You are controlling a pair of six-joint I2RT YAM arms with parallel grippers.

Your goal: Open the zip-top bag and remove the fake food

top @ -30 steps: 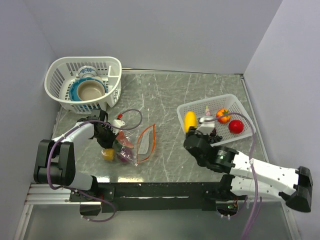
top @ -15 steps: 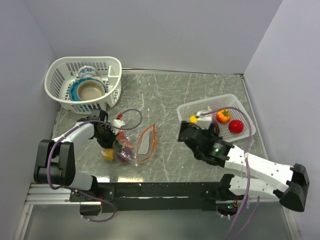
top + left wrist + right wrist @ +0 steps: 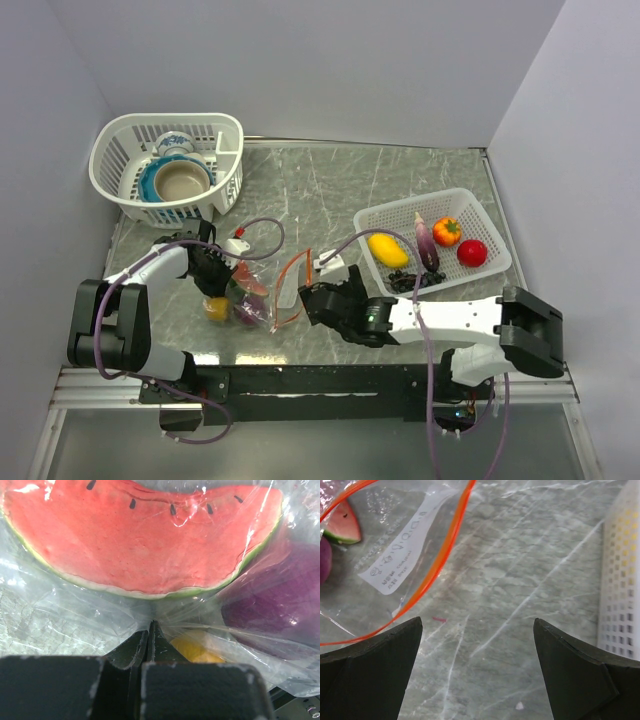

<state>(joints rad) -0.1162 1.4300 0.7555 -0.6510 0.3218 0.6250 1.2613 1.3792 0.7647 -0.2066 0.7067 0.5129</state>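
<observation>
The clear zip-top bag (image 3: 282, 292) lies on the table with its orange-red zip mouth (image 3: 440, 562) spread open. Inside it are fake food pieces: a watermelon slice (image 3: 145, 535), a purple piece (image 3: 280, 590) and a yellow one (image 3: 195, 647). My left gripper (image 3: 151, 625) is shut on the bag's plastic at its closed end (image 3: 215, 272). My right gripper (image 3: 478, 621) hovers open and empty just right of the mouth (image 3: 318, 300). More fake food lies in the right basket: a yellow piece (image 3: 387, 249), an eggplant (image 3: 426, 243), an orange one (image 3: 447, 231), a tomato (image 3: 472, 252) and grapes (image 3: 405, 282).
The white basket (image 3: 470, 200) holding the removed food stands at the right, and its wall (image 3: 622, 580) edges the right wrist view. A second white basket (image 3: 230, 130) with blue-and-white bowls sits at the back left. Walls close in the table on three sides.
The right arm has swung left from the white basket to the bag's mouth, and its jaws have spread wide. The yellow piece and eggplant now show in the basket. The left arm has not moved.
</observation>
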